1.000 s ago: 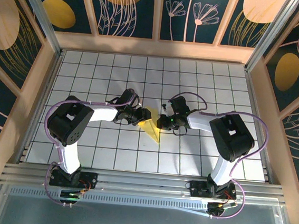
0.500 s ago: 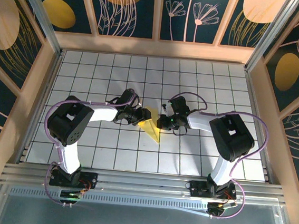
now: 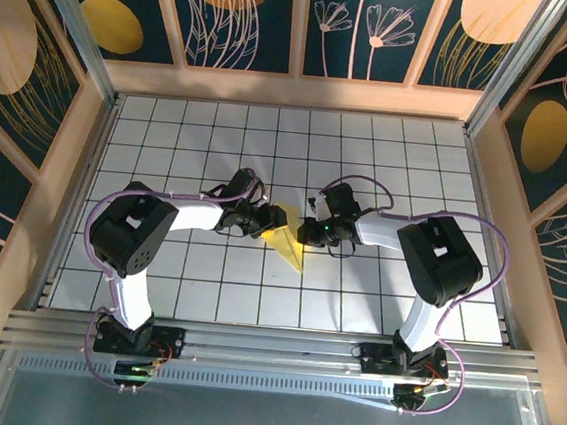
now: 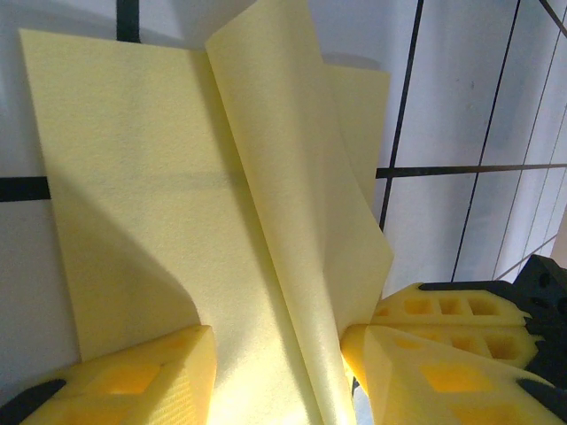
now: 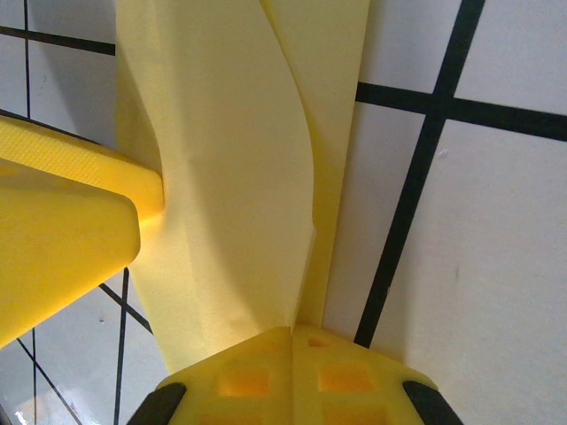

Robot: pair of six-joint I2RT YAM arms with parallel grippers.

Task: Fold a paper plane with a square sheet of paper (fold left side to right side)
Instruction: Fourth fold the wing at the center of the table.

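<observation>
Gridded white worktop (image 3: 170, 141), paper (image 3: 287, 243) lay mid-grid between the arms | right claw (image 5: 292, 341) clenched on its raised flap, left claw (image 4: 275, 354) gaped astride it | risk: a crooked pull would've skewed the crease.

One folded yellow paper (image 3: 288, 239), one tiled worktop (image 3: 390, 152). Two arms: the left arm (image 3: 178, 212), the right arm (image 3: 393, 226). Two end effectors, one per arm: the left end effector (image 3: 266, 221), the right end effector (image 3: 308, 234).

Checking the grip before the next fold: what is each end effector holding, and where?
Right end effector, shut, pinches the yellow paper at its raised fold's edge. Left end effector straddles the fold, jaws apart, holding nothing visibly.
</observation>
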